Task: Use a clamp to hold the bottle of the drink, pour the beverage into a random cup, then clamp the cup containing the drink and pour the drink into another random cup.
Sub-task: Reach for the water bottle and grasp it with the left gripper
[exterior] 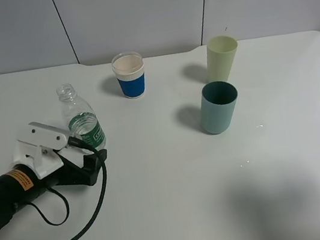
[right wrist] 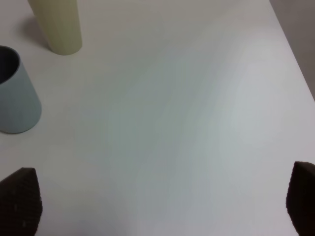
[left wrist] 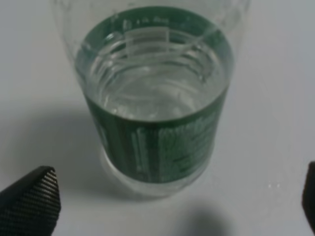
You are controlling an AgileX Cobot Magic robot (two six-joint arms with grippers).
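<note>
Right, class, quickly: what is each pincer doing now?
Left pincer: open, facing the bottle, not gripping it.
Right pincer: open, holding nothing.

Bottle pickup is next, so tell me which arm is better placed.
Left. The left gripper, open, sits right by the bottle, aimed at it. The right gripper, also open, is over the table by two cups, bottle out of its view.

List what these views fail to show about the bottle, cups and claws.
1. Clear plastic bottle with green label: base partly hidden behind left claw, high view; liquid level unreadable anywhere.
2. Right claw: outside the high view; wrist view's edges cut all but its fingertips.
3. Tall pale green cup: inner bottom hidden by its own wall, high view.
</note>
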